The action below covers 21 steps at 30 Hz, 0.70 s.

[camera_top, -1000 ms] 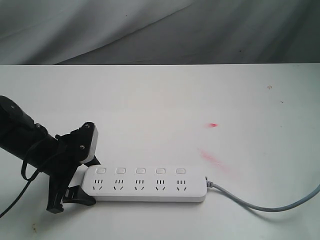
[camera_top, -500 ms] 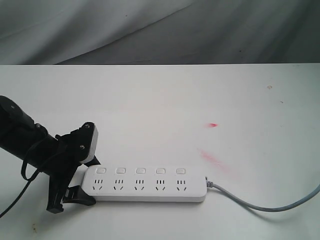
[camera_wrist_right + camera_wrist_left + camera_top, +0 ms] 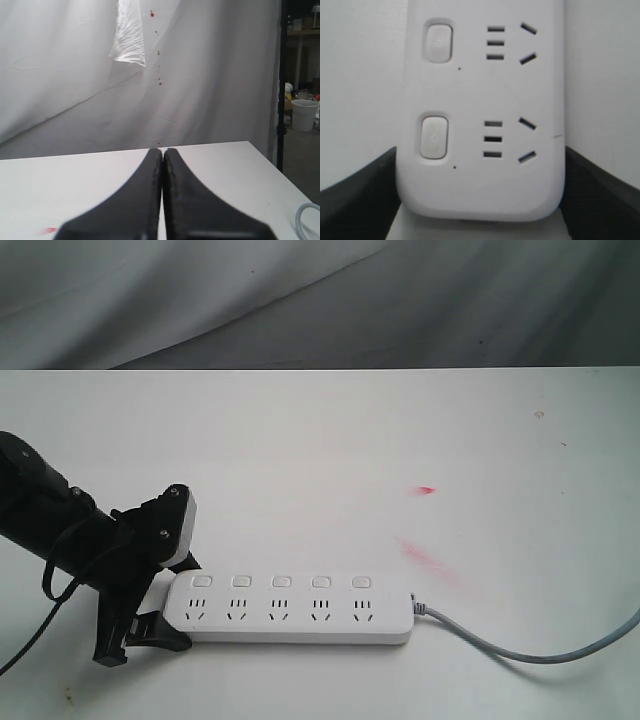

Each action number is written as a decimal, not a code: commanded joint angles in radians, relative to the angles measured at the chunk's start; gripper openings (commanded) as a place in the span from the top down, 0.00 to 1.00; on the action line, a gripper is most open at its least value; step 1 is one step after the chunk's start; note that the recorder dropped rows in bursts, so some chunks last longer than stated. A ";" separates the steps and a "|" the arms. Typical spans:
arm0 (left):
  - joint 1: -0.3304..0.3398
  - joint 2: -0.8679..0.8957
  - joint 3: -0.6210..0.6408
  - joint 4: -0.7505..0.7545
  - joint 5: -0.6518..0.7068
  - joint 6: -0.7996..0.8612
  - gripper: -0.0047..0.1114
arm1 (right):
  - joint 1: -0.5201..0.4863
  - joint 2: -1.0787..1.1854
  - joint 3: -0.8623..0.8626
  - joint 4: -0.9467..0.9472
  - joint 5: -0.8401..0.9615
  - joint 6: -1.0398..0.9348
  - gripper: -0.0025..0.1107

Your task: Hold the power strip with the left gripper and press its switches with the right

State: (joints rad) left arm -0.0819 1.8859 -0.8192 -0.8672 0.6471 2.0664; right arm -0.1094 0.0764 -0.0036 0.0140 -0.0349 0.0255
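Observation:
The white power strip (image 3: 290, 608) lies flat near the table's front edge, and its grey cord (image 3: 520, 650) runs off to the right. Five square switches (image 3: 281, 581) sit in a row above the socket sets. My left gripper (image 3: 175, 600) is shut on the strip's left end, one black finger on each long side. In the left wrist view the power strip (image 3: 480, 100) fills the picture, with two switches (image 3: 434, 136) showing and the black fingers (image 3: 360, 195) pressed against both edges. My right gripper (image 3: 162, 152) is shut and empty, high over the table, out of the exterior view.
Red smears (image 3: 425, 555) mark the white table (image 3: 330, 440) behind the strip's right end. A grey cloth backdrop (image 3: 300, 300) hangs behind the table. In the right wrist view a loop of cord (image 3: 305, 217) shows, and a white bucket (image 3: 304, 114) stands beyond the table edge.

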 commanded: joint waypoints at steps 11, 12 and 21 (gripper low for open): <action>-0.003 0.009 0.002 0.009 -0.049 0.003 0.39 | -0.005 -0.002 0.004 -0.014 0.000 0.002 0.98; -0.003 0.009 0.002 0.009 -0.049 0.001 0.30 | -0.005 -0.002 0.004 -0.014 0.000 0.002 0.98; -0.003 -0.059 0.002 -0.016 -0.071 -0.079 0.06 | -0.005 -0.002 0.004 -0.014 0.000 0.002 0.98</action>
State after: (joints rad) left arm -0.0819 1.8693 -0.8210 -0.8884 0.5984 2.0099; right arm -0.1094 0.0764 -0.0036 0.0104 -0.0349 0.0255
